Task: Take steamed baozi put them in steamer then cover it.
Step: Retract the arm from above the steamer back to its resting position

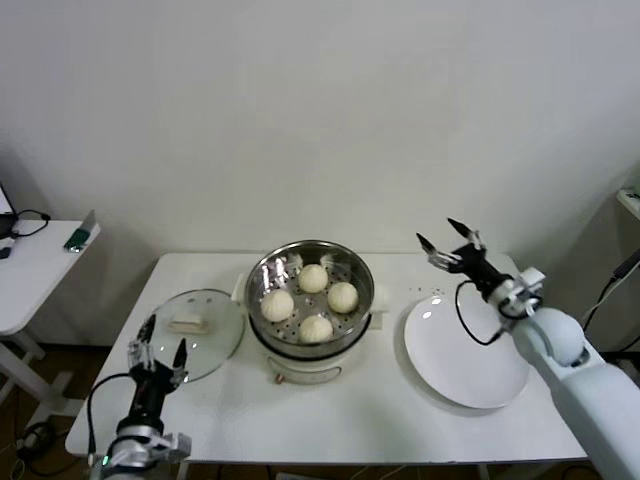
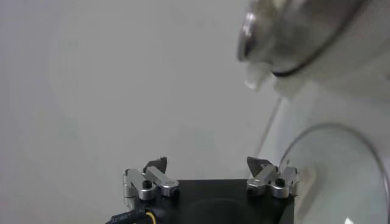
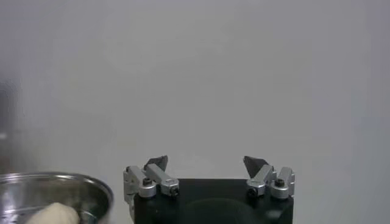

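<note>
The steamer (image 1: 311, 305) stands at the middle of the white table (image 1: 390, 420), already loaded – four buns (image 1: 313, 300) sit on its holed tray, so filling looks done and what remains is covering. To its right the white plate (image 1: 465, 355) lies bare. The lid (image 1: 197, 333) lies flat on the table just left of the steamer, its white bar handle (image 1: 187, 323) running roughly left to right across the centre. The coming move turns on that lid: the left gripper (image 1: 160, 354) hovers at the lid's near left edge, fingers spread wide and holding nothing, with the handle a little ahead of it and toward the steamer – so the left arm is plainly the nearer one. The right gripper (image 1: 447, 241) is raised behind the plate, well apart from the lid, its fingers likewise spread and empty; it is moving fast.
</note>
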`<state>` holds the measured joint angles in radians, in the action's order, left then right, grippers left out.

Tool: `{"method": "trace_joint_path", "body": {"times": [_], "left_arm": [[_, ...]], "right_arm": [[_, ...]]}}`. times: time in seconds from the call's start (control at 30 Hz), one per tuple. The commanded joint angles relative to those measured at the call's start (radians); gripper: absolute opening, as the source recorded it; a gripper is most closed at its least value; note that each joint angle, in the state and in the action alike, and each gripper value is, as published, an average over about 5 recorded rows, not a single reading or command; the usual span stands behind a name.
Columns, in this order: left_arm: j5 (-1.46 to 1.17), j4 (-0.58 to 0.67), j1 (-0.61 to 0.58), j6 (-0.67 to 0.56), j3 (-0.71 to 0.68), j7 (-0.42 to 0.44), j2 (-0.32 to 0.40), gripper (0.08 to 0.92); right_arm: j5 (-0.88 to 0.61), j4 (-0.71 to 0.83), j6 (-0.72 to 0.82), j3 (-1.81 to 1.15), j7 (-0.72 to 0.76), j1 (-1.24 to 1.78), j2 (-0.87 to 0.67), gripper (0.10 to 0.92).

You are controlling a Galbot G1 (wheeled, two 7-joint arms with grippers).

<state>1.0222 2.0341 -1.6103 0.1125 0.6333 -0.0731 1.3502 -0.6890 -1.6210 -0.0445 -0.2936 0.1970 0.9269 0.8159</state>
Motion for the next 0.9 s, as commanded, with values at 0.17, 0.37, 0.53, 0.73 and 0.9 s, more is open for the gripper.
{"method": "trace_joint_path", "body": {"times": [0.17, 0.37, 0.53, 0.73, 0.9], "left_arm": [[0.547, -0.341, 0.217, 0.053, -0.093, -0.043, -0.038, 0.823], [0.557, -0.505, 0.317, 0.012, -0.088, -0.105, -0.039, 0.823], [0.527, -0.607, 0.369, -0.018, -0.070, -0.113, -0.050, 0.823], [0.487, -0.659, 0.411, -0.066, -0.063, -0.122, -0.050, 0.823], [0.484, -0.716, 0.454, -0.075, -0.064, -0.149, -0.057, 0.823]], "right_arm": [[0.127, -0.101, 0.049, -0.453, -0.070, 0.457, 0.197, 0.823], [0.140, -0.111, 0.039, -0.475, -0.063, 0.506, 0.208, 0.823], [0.147, -0.112, 0.029, -0.503, -0.050, 0.537, 0.207, 0.823], [0.152, -0.115, 0.021, -0.525, -0.027, 0.561, 0.209, 0.823], [0.155, -0.113, 0.012, -0.545, -0.012, 0.573, 0.206, 0.823]]}}
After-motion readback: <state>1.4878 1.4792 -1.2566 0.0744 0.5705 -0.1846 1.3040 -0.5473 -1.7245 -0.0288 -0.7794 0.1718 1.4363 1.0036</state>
